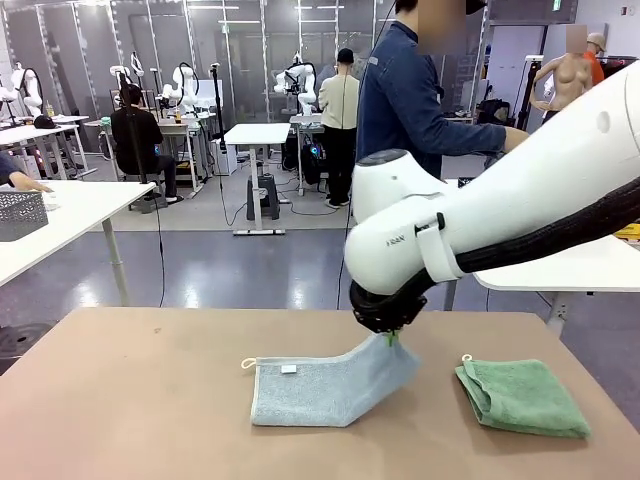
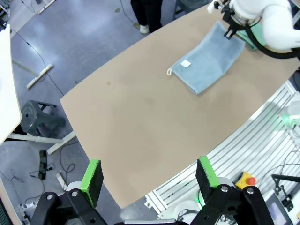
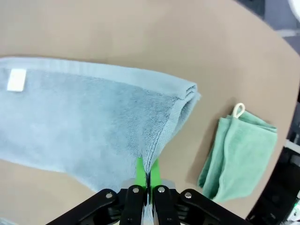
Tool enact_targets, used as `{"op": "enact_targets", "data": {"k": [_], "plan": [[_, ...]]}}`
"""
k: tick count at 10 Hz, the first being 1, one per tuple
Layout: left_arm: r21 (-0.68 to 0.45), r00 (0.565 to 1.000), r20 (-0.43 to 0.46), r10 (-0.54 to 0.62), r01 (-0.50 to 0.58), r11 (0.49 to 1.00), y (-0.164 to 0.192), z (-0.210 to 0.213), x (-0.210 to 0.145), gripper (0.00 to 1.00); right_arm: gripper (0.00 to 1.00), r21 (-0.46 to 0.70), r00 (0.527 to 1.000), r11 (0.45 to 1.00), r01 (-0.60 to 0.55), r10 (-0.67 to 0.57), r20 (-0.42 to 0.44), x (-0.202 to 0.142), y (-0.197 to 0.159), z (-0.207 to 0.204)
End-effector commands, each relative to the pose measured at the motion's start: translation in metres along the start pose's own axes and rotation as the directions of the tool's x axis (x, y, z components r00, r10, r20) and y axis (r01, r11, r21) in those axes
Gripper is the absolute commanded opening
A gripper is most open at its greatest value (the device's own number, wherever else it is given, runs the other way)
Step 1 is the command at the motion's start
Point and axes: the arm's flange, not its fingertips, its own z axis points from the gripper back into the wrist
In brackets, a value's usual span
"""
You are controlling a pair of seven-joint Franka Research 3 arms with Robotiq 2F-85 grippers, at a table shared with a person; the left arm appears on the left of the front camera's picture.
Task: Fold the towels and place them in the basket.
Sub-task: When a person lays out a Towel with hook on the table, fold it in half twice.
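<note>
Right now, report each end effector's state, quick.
Left end effector: open, holding nothing, above the table.
Right end effector: closed on the edge of the blue-grey towel, lifting that end.

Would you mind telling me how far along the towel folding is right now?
Done: the green towel lies folded on the table. In hand: the right gripper is shut on one end of the blue-grey towel, lifting it; the left gripper is open, holding nothing. Left: finishing that fold and putting both towels in a basket.

Even overhead light, soft shadows, sharp frames (wrist views bend at edges).
</note>
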Motion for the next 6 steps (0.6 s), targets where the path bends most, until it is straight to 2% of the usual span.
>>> {"op": "enact_targets", "data": {"k": [1,6], "plan": [[0.003,1.000,-0.001,0.002,-0.002,1.000,0.000,0.000,0.000,1.00,0.00,-0.027,1.000,1.000,-0.012,0.012,0.001,0.005,0.046,0.013],[0.003,1.000,-0.001,0.002,-0.002,1.000,0.000,0.000,0.000,1.00,0.00,0.081,0.999,0.997,0.011,-0.007,-0.050,0.025,0.132,0.019]]}}
